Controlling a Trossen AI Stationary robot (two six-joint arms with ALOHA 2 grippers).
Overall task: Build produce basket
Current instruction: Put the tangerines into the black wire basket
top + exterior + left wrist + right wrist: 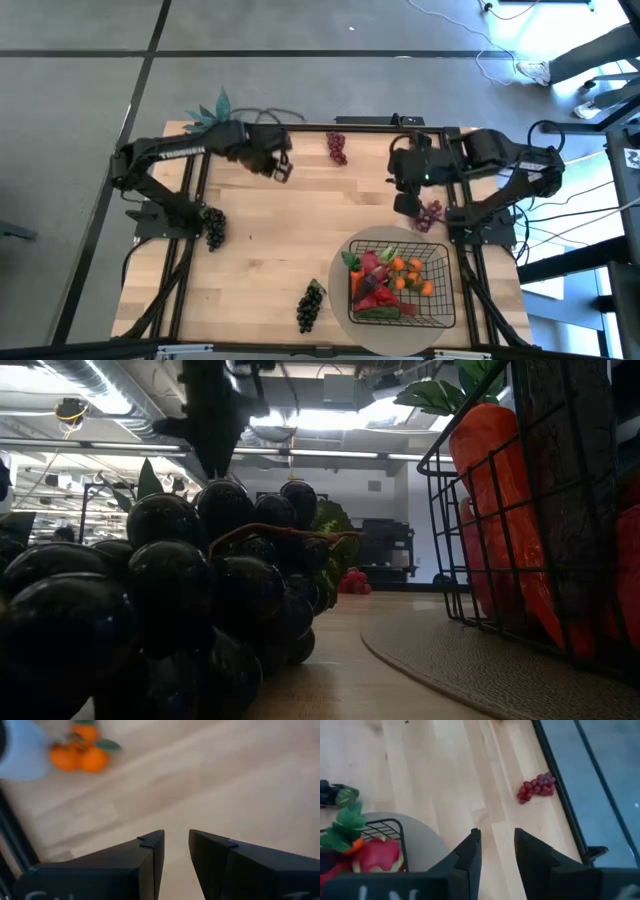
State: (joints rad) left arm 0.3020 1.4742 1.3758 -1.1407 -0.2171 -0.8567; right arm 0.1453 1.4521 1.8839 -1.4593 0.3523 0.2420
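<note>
Hovering my empty, slightly parted right pincer [405,203] beside the basket [440,262], I stay well above the purple grapes [429,215] on the counter [270,250]

Left arm: reached from the table's left edge toward the far side, elbow bent.
Left gripper [281,168]: hovered above bare wood, fingers [150,851] parted by a narrow gap, holding nothing.
Right arm: folded in from the right edge, wrist pointing inward.
Right gripper [406,203]: hung over the tabletop, fingers [470,855] slightly apart, empty.
</note>
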